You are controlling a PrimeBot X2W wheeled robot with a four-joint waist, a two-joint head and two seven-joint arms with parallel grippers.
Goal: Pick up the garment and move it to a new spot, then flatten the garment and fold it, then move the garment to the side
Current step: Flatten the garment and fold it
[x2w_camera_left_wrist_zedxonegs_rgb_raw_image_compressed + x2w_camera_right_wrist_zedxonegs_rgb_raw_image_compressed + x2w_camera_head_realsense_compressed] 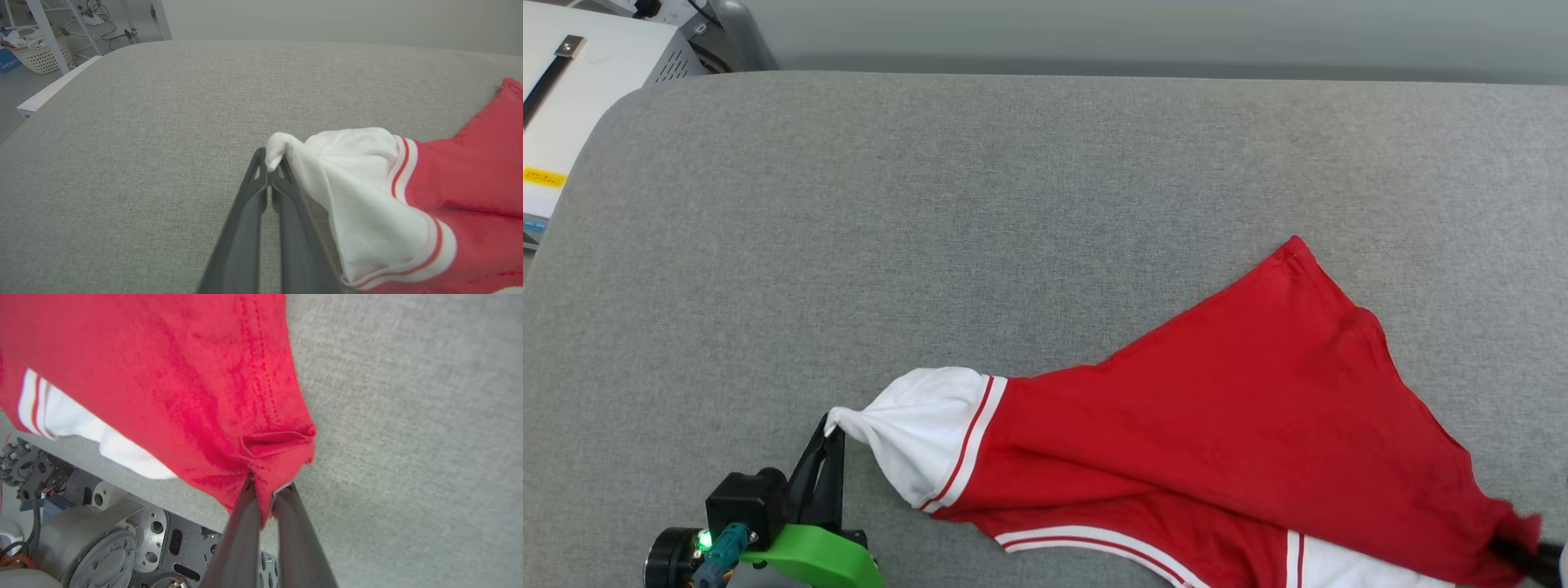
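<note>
The red jersey-style T-shirt with white sleeves and red-and-white striped trim (1241,408) lay on the near right part of the grey fabric-covered table (931,204). The left gripper (832,431) was clamped shut on a white sleeve tip. The right gripper (1507,549) was opening to let go of a bunched red corner at the opposite end.
</note>
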